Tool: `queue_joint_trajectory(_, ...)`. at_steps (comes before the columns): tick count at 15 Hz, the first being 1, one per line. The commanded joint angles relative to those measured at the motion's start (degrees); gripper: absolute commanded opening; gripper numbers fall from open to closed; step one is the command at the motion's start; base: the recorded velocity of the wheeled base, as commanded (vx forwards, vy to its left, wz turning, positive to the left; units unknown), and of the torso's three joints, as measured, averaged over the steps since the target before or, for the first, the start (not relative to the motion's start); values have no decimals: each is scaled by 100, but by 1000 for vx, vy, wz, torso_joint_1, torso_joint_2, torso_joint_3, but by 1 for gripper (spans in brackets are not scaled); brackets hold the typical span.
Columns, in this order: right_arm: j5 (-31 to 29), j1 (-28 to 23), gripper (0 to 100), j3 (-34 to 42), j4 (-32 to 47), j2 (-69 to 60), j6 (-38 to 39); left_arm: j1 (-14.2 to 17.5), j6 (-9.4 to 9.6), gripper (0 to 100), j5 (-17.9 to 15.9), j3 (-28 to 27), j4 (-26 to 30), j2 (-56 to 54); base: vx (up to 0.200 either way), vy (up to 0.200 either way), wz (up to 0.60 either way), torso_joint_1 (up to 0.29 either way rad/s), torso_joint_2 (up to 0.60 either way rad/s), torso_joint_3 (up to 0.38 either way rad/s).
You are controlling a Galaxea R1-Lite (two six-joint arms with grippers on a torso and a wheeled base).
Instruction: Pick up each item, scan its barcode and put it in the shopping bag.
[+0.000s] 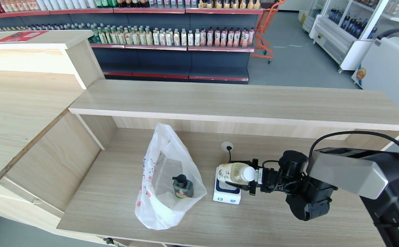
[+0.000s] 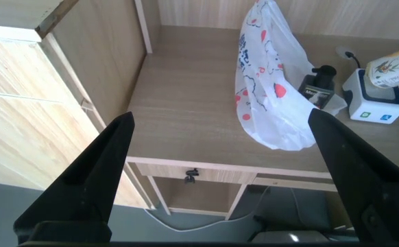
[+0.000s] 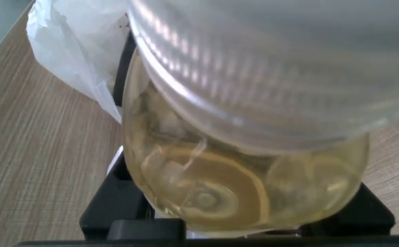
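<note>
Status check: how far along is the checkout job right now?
Done: one dark pump bottle sits inside the white plastic shopping bag. In hand: the right tool grips a pale-yellow drink bottle with a white cap, held sideways over the small white scanner. Left: completing that scan, then putting this bottle in the bag. The left tool is open, holding nothing.

The tabletop is pale matt wood, the shopping bag is thin, crinkly, see-through plastic, and the bottle is clear shiny plastic.
</note>
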Motion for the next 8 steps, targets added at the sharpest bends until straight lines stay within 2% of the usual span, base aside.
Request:
queue_joint_trajectory(1,-18,-33,0,-92,27,143,-18,0,-2,100,-2,1,-1,0,0,0,0,0,0,0)
queue_joint_trajectory(8,-53,-86,0,-119,27,82,-18,0,-2,100,-2,1,-1,0,0,0,0,0,0,0)
